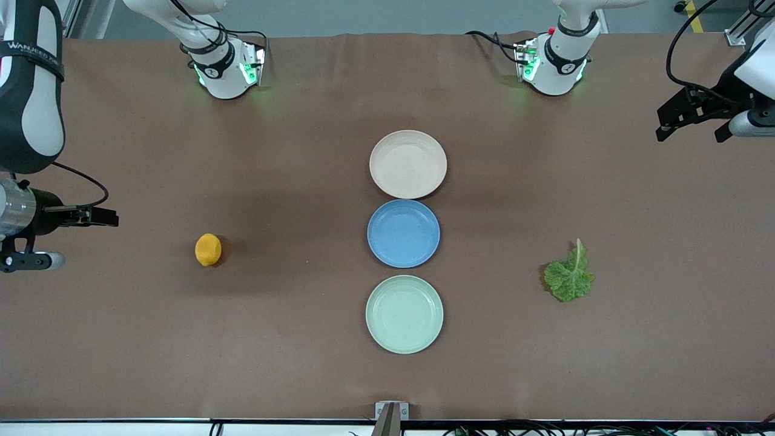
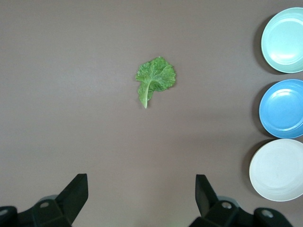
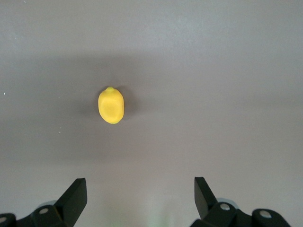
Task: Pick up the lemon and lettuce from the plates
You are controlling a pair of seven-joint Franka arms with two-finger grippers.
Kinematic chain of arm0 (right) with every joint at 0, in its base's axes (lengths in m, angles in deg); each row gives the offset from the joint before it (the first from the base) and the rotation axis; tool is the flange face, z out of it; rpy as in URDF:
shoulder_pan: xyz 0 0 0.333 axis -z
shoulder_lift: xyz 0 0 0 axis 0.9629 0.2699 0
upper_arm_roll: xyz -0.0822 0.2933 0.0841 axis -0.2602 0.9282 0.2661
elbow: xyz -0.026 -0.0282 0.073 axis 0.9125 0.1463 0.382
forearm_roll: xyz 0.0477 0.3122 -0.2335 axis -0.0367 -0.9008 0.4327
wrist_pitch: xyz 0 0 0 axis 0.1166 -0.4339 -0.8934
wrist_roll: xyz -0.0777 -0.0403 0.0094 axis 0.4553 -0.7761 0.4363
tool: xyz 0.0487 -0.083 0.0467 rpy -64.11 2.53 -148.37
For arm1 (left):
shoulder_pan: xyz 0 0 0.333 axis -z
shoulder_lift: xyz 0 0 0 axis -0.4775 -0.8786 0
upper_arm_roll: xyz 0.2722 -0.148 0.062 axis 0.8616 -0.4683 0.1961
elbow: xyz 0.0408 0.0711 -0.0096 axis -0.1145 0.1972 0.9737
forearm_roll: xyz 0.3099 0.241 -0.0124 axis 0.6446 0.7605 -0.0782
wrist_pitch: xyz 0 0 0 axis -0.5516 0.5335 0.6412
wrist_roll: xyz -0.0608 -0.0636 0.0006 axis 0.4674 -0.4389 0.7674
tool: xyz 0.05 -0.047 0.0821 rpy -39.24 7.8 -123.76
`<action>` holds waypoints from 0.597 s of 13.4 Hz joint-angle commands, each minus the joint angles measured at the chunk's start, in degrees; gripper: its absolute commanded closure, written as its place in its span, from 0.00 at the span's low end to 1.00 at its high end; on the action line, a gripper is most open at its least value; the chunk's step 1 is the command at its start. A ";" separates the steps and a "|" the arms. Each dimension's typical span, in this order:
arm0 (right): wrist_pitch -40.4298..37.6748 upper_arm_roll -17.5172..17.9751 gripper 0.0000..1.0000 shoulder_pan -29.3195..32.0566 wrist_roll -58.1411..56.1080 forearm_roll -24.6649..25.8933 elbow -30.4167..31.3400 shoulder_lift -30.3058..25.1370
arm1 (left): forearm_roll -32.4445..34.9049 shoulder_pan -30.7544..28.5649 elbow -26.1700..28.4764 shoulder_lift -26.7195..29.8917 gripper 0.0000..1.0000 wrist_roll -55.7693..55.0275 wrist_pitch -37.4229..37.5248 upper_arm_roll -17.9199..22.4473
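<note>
Nearest the front camera, the pale green plate (image 1: 404, 314) sits bare on the brown bench (image 1: 121, 351). A little farther lie the lettuce (image 1: 569, 277), toward the left arm's end, and the lemon (image 1: 208, 249), toward the right arm's end, both on the bench itself and well apart from the plates. Then come the blue plate (image 1: 403, 233) and, farthest, the beige-pink plate (image 1: 408, 164), both bare too.

The lettuce looks light, limp and easily torn; a pinch low on the pale rib and stem seems safest. The lemon looks firm and smooth, liable to roll, so a grip across its narrow middle should hold best.

The left gripper (image 2: 142, 198) hangs over the bench at its arm's end, fingers spread wide and empty. The right gripper (image 3: 140, 201) hangs at its own end, also spread and empty. In the front view both grippers are partly cut off by the frame edges.
</note>
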 commanded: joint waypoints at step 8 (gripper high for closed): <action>10.71 1.02 0.00 1.29 -0.41 -0.98 21.29 -16.67 | -1.10 -0.38 0.17 0.86 0.00 1.03 -0.27 -0.23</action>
